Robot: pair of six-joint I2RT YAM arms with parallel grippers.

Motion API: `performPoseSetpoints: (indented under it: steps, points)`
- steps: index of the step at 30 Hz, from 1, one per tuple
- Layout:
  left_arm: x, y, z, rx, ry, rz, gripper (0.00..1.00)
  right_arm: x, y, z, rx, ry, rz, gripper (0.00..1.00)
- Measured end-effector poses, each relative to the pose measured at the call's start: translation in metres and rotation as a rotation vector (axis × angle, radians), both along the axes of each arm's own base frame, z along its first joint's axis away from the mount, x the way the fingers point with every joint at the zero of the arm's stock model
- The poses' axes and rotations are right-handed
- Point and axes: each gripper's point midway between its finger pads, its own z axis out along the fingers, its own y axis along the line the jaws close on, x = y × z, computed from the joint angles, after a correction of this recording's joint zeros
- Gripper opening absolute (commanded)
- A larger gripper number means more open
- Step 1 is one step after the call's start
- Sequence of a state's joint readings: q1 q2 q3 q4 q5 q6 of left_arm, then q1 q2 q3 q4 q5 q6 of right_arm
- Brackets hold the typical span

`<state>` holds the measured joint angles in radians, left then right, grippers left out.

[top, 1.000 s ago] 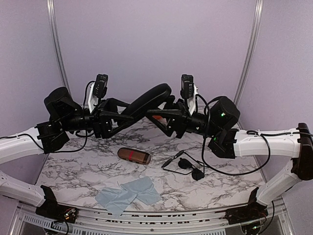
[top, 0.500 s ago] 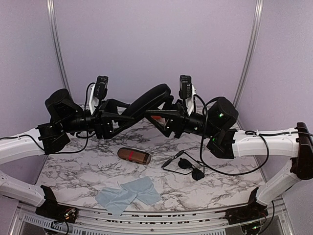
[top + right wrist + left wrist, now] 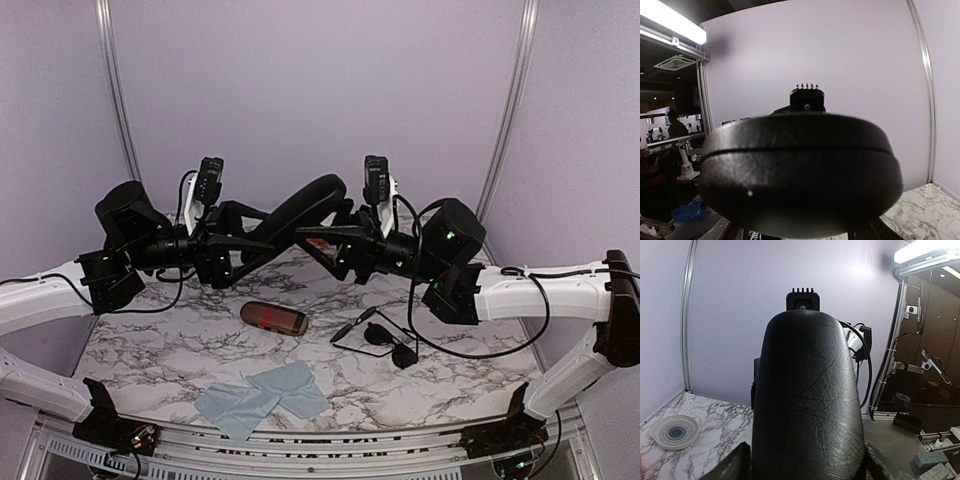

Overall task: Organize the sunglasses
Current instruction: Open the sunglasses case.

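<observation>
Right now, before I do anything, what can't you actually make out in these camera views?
Left wrist view: the black case fills the middle, hiding the sunglasses.
Right wrist view: the same case blocks most of the table.
Top view: the sunglasses are too small to tell whether their arms are folded.

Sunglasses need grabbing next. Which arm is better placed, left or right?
Right, probably. The sunglasses lie on the right side of the table, close below the right arm. The left gripper is opening around one end of the black case; the right gripper most likely holds it.
</observation>
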<state>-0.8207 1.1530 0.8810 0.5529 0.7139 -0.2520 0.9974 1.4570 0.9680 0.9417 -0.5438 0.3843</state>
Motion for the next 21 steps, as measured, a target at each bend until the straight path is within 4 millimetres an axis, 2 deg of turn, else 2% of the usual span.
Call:
performPoseSetpoints:
  steps: [1, 2, 6, 13, 21]
  points:
    - [0.001, 0.0, -0.005, 0.018, 0.006, 0.003, 0.94, -0.001, 0.001, -0.002, -0.008, -0.002, 0.004, 0.46]
    - [0.002, 0.0, -0.006, 0.022, 0.007, 0.005, 0.96, -0.002, 0.002, -0.004, -0.018, -0.006, 0.003, 0.46]
    - [0.007, 0.0, -0.027, 0.11, -0.006, 0.033, 0.96, -0.001, 0.009, -0.021, -0.088, -0.008, -0.001, 0.46]
    - [0.008, 0.004, -0.052, 0.256, -0.053, 0.048, 0.89, 0.002, 0.019, -0.063, -0.271, 0.007, -0.003, 0.45]
    - [0.004, 0.008, -0.07, 0.328, -0.067, 0.035, 0.82, -0.001, 0.026, -0.076, -0.354, -0.008, 0.027, 0.45]
